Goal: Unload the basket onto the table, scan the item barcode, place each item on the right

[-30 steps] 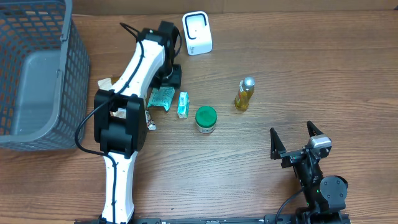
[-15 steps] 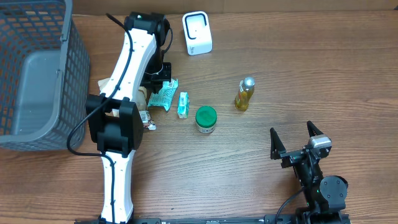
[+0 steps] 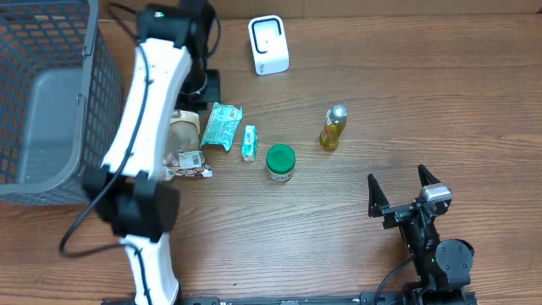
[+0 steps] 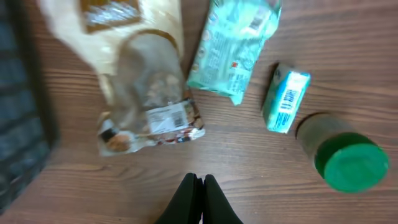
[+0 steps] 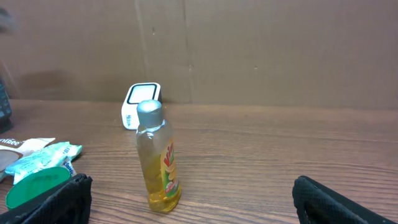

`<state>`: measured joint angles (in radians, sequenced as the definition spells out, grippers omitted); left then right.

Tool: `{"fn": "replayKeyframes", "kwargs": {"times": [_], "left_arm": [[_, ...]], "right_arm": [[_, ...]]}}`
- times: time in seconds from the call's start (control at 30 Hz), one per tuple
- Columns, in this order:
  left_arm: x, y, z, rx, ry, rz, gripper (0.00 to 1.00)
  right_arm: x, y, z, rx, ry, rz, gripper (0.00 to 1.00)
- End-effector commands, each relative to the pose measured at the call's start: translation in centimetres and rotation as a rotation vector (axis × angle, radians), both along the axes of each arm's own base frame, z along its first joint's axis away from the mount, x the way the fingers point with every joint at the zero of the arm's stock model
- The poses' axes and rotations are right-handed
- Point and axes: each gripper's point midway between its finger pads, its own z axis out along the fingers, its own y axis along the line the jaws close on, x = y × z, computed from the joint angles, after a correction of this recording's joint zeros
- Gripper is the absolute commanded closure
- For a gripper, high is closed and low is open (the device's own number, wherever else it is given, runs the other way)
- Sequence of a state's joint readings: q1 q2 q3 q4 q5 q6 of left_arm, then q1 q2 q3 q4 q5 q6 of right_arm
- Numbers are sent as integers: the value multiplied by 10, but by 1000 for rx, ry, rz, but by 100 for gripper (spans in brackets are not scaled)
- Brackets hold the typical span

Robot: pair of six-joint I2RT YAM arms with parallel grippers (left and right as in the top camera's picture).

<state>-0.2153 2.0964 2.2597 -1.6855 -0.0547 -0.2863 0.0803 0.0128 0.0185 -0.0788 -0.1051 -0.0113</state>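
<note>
Scanning seems not yet begun: the left gripper (image 4: 198, 180) is closed on nothing, the right gripper (image 3: 396, 180) stands wide and empty well apart from the scanner (image 3: 268, 44), and the packet (image 3: 222, 125), box (image 3: 249, 142), jar (image 3: 280, 162) and bottle (image 3: 334, 127) all lie near the scanner, unheld.

No wording could be read clearly. The box (image 4: 285, 99) carried a barcode on its pale side panel, the digits too small to make out. The bag (image 4: 146, 93) bore a white sticker with a barcode and fine print, unreadable, and a blurred brown label near its top. The pouch (image 4: 236, 46) showed tiny illegible print. The bottle (image 5: 158, 162) had a red and yellow label, its letters indistinct.
</note>
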Motion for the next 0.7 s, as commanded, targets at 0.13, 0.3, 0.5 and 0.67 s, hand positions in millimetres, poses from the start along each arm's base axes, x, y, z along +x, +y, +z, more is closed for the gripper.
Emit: {"fn": "replayKeyframes", "kwargs": {"times": [0.13,0.3,0.5,0.67], "left_arm": [[-50,41,46,74,-98,169,96],[-81,63,21,121,-46,348,96],[-86,64,-17,136,4,390,96],[-81,64,-49,133,4,391,96]], "right_arm": [[0,-1,-2,-5,-4,-4,0],[0,-1,-2,-5,-4,-4,0],[0,-1,-2,-4,-4,-4,0],[0,-1,-2,-4,-4,-4,0]]}}
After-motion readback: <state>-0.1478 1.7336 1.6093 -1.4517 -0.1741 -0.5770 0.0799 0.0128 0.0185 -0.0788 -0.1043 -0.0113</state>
